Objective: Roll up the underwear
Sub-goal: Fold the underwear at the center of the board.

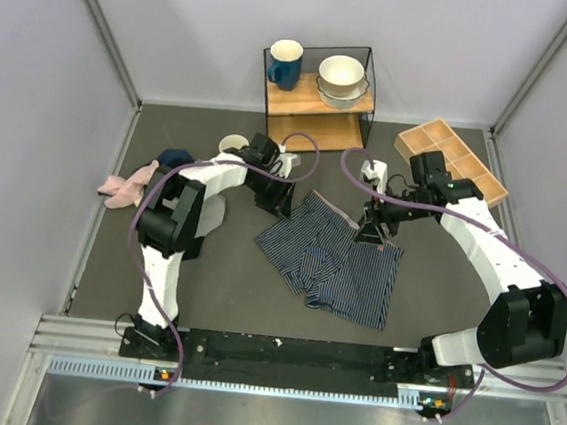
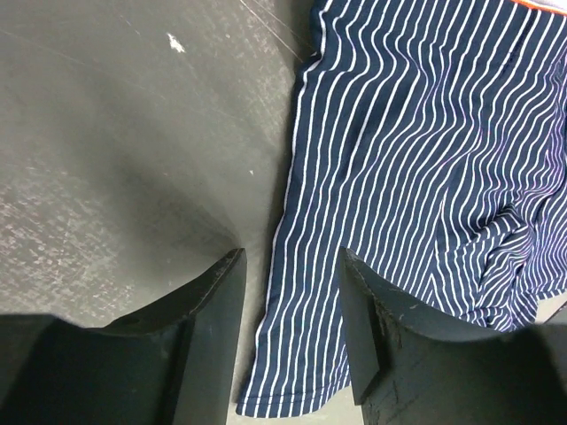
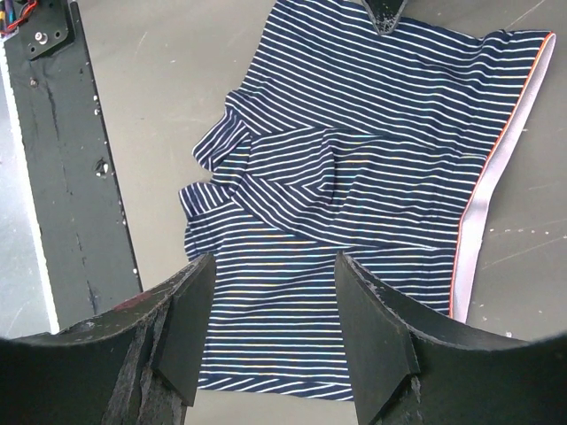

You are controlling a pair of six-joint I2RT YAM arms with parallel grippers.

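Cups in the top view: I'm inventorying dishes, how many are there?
2: a blue mug on the shelf's top board; a white cup on the table beside the left arm. The arms may hide others.

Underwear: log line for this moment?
underwear: spread out, unrolled | left gripper: jaws apart astride its edge | right gripper: jaws apart above it

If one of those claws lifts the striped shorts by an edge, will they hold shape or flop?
Probably flop: the shorts lie flat with soft creases in the middle, so they look limp. They seem thin and light, so a push would likely bunch them up rather than slide them whole across the table.
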